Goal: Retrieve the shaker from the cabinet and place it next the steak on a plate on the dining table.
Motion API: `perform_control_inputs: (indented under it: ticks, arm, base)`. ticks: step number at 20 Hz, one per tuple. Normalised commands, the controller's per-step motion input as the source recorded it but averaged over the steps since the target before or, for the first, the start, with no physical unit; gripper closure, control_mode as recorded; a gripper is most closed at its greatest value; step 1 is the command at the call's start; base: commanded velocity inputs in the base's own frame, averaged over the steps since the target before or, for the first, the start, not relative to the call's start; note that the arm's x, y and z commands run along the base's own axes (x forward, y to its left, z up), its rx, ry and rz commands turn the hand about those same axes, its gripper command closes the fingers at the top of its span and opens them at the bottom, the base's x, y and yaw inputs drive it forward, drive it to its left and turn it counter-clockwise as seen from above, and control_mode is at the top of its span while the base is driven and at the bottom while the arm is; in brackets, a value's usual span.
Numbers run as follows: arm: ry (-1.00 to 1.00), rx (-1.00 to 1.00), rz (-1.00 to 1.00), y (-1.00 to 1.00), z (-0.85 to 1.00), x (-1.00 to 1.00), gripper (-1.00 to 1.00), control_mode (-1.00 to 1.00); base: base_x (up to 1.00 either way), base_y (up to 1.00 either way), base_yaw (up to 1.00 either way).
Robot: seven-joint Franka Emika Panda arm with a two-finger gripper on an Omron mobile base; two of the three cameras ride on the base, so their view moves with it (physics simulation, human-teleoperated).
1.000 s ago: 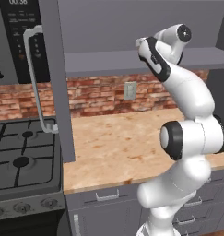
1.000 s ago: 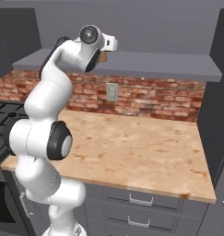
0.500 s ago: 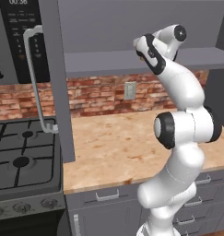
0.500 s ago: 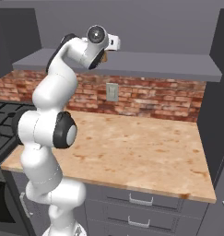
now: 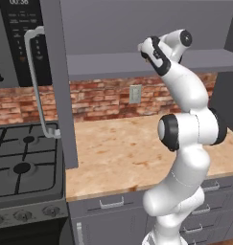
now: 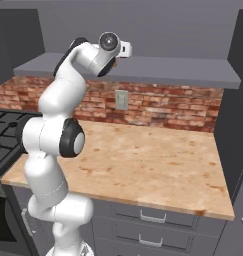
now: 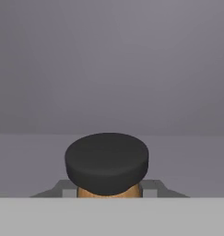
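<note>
The arm reached up into the open cabinet (image 5: 137,62), its hand level with the grey shelf (image 6: 158,67) above the brick wall (image 6: 158,102). In the hand view the shaker (image 7: 107,166) sat close before the camera, its dark cap filling the lower middle and a strip of tan wood showing beneath it, with the grey shelf and back wall behind. The gripper (image 7: 107,190) had closed narrowly around the shaker, a grey finger (image 7: 62,188) showing on either side of the wooden body. The cabinet door (image 5: 58,81) stood swung open at the left, its curved silver handle (image 5: 36,81) in front of the microwave (image 5: 22,38). Below lay the wood-grain counter (image 6: 158,160) and the stove (image 5: 22,162).
</note>
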Motion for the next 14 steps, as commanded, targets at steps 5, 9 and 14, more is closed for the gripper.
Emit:
perform_control_inputs:
  ticks: [5, 9, 14]
  arm:
    - [-0.07, 0.0, 0.04, 0.0, -0.08, -0.27, 1.0, -1.0]
    - [-0.13, 0.0, 0.01, 0.0, 0.0, -0.99, 1.0, -1.0]
    - [-0.08, 0.0, 0.0, 0.0, 0.03, -1.0, 1.0, -1.0]
  base:
    - [0.0, 0.0, 0.0]
    - [0.0, 0.0, 0.0]
    - [0.0, 0.0, 0.0]
